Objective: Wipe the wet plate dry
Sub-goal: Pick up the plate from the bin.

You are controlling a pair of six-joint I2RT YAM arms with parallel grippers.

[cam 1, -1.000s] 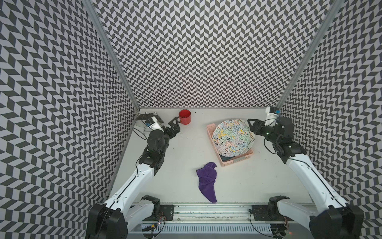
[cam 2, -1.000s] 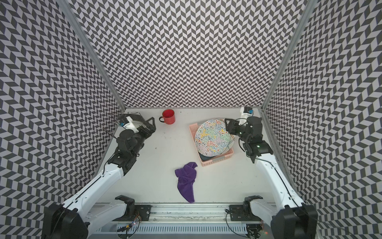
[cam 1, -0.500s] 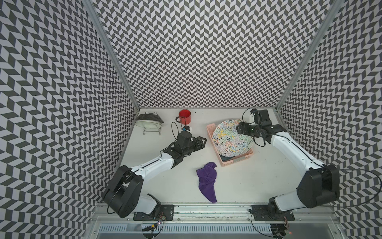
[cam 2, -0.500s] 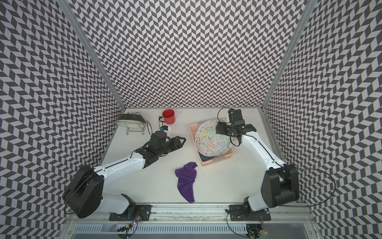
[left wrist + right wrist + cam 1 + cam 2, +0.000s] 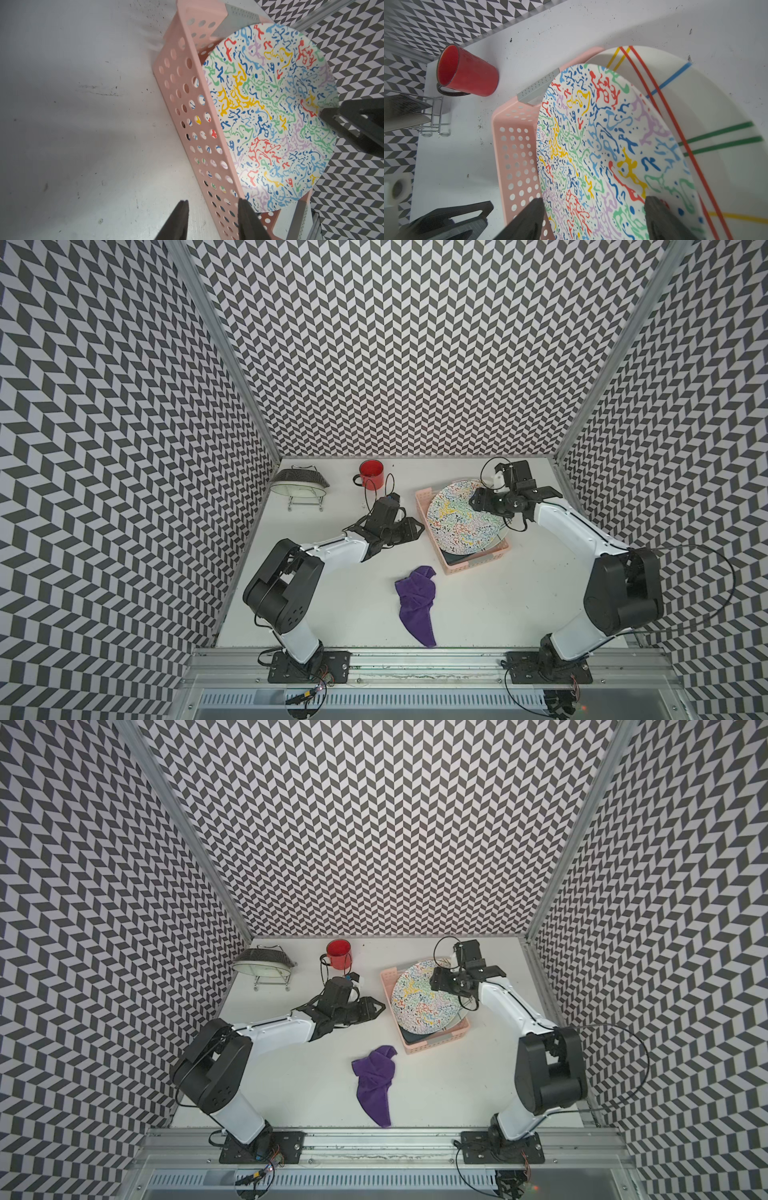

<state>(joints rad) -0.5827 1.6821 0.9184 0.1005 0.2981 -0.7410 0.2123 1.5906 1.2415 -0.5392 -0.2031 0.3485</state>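
Note:
The plate [image 5: 461,518], white with many-coloured squiggles, leans upright in a pink perforated basket [image 5: 424,506] at the right of the table. It fills much of the left wrist view [image 5: 270,116] and the right wrist view [image 5: 591,145]. My left gripper [image 5: 417,526] lies low by the basket's left wall, jaws partly open with nothing between them [image 5: 213,204]. My right gripper [image 5: 476,502] hovers at the plate's far right rim. It stands wide open in front of the plate's face [image 5: 595,200]. A crumpled purple cloth [image 5: 415,601] lies on the table in front of the basket.
A second plate [image 5: 716,104], white with coloured stripes, stands behind the squiggle plate in the basket. A red mug [image 5: 371,473] stands at the back. A wire rack [image 5: 300,483] holding a dish sits in the back left corner. Patterned walls close in three sides.
My left arm swung from the back left corner to the basket's left wall, its jaws narrowing. My right arm reached in to the plate's far rim and its jaws widened.

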